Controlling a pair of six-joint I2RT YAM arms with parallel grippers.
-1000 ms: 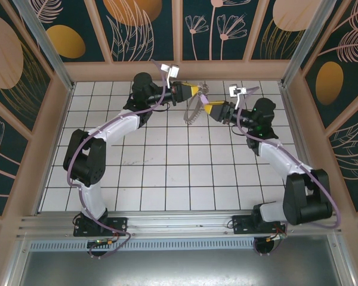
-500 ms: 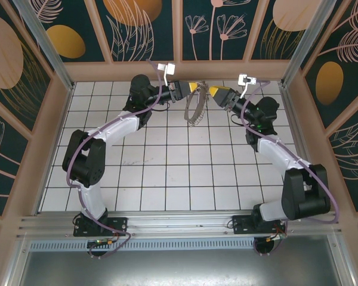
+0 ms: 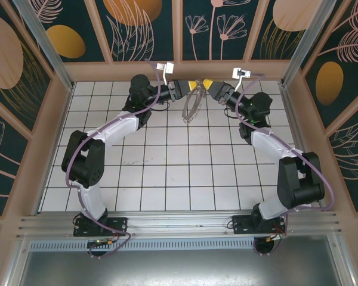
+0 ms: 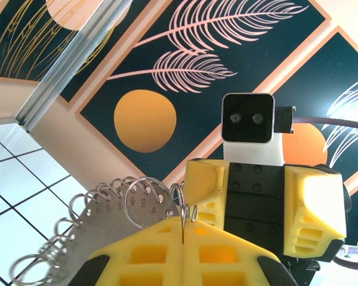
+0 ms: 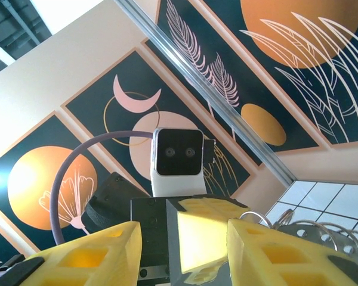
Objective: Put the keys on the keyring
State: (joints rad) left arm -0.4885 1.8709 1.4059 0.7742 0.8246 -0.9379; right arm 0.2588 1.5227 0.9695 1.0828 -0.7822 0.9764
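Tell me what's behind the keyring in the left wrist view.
The right end effector, open, is just behind the keyring, with the patterned wall beyond. The left end effector covers the keyring's lower part, so what hangs there is hidden.

Robot lab test cell, white tiled floor (image 3: 167,173), leaf-patterned wall panels (image 3: 143,30), aluminium frame rail (image 3: 179,223)

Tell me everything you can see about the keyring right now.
The keyring is a thin flat metal band, silvery close up, stamped with numbers, with many small wire rings threaded along its rim. It hangs in the air above the table's far end, showing from above as a narrow slanted oval. The left gripper is shut on its upper rim; the rest droops free. The right gripper faces it close by, jaws open, not visibly touching it.
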